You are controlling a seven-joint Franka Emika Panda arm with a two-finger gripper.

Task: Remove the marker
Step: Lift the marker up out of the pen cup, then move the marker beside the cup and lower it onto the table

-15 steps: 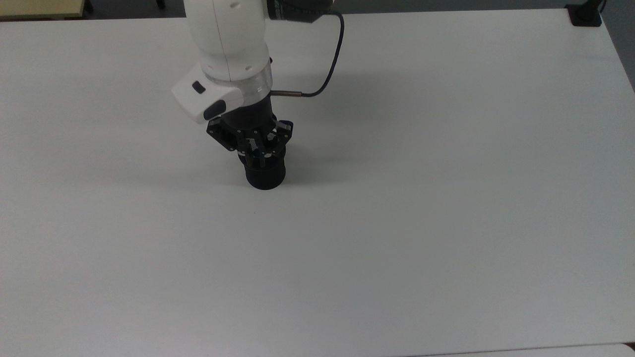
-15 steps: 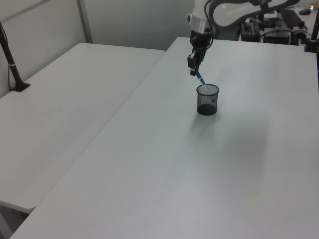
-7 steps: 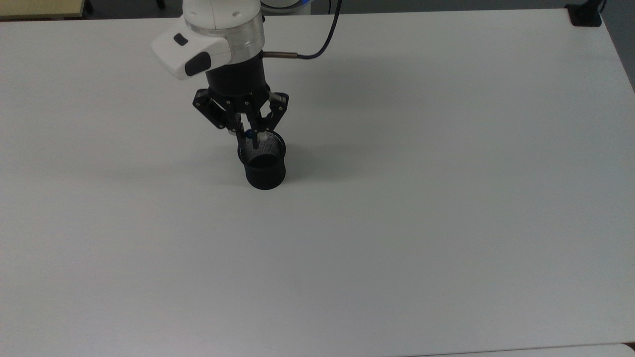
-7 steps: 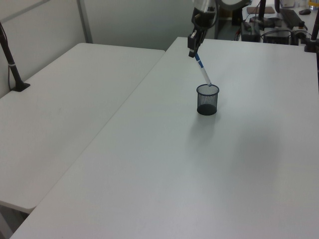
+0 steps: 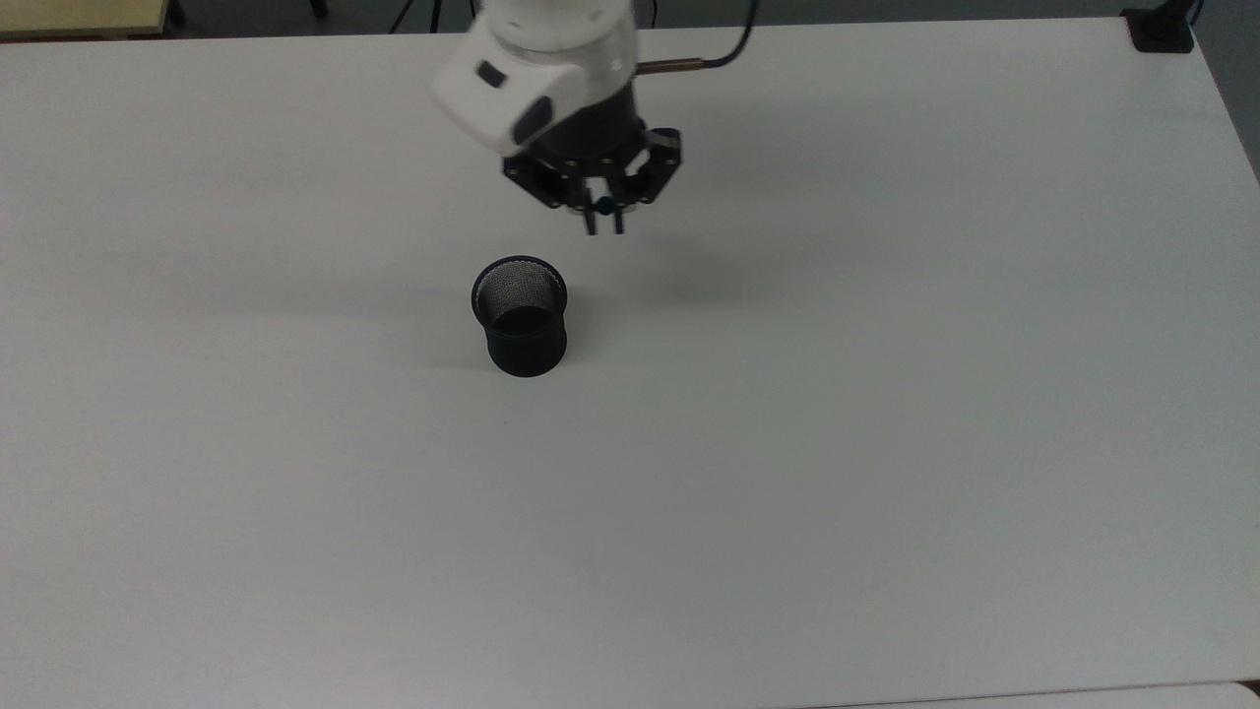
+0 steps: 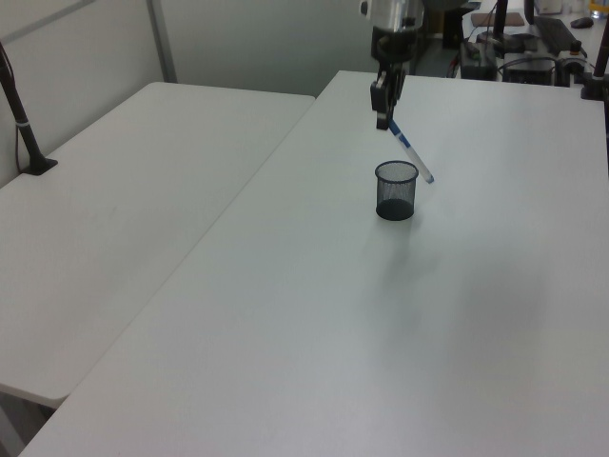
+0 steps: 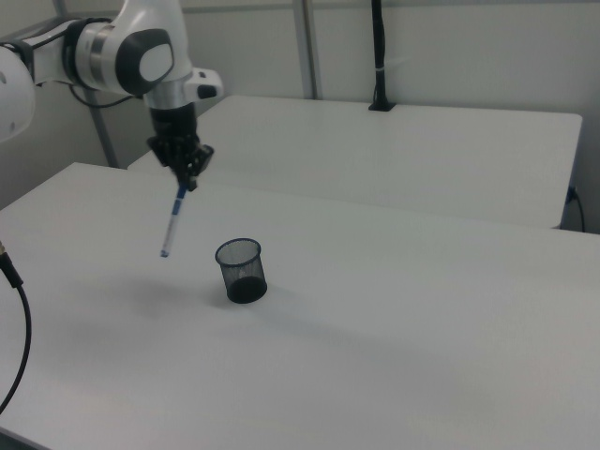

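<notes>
We see a broad white rectangular counter (image 5: 886, 443) carrying the scene; in the left view a second white counter (image 6: 114, 219) stands beside it on the left view's left, and in the right view another white counter (image 7: 422, 150) lies beyond it.

The white Franka arm (image 7: 131, 52) reaches in over the far part of the main counter. In the top view its white wrist housing (image 5: 536, 79) sits above the black tool (image 5: 604, 219), and a dark cable (image 5: 724, 54) leaves the wrist toward the top view's right.

The black cylindrical wire-mesh cup (image 5: 520, 330) stands upright on the counter. We see it below and to the top view's left of the tool, apart from it, and its interior appears dark.

The tool is closed on the blue-capped upper end of the slim white pen-shaped marker (image 7: 173, 223). The marker hangs in the air, tilted, entirely outside the cup. In the right view it slopes down toward the right view's left, and its lower tip (image 7: 164, 253) is beside the cup's rim, apart from it. In the left view the marker (image 6: 409, 152) slopes down toward the left view's right, beside the cup (image 6: 396, 190), below the tool (image 6: 383, 122).
</notes>
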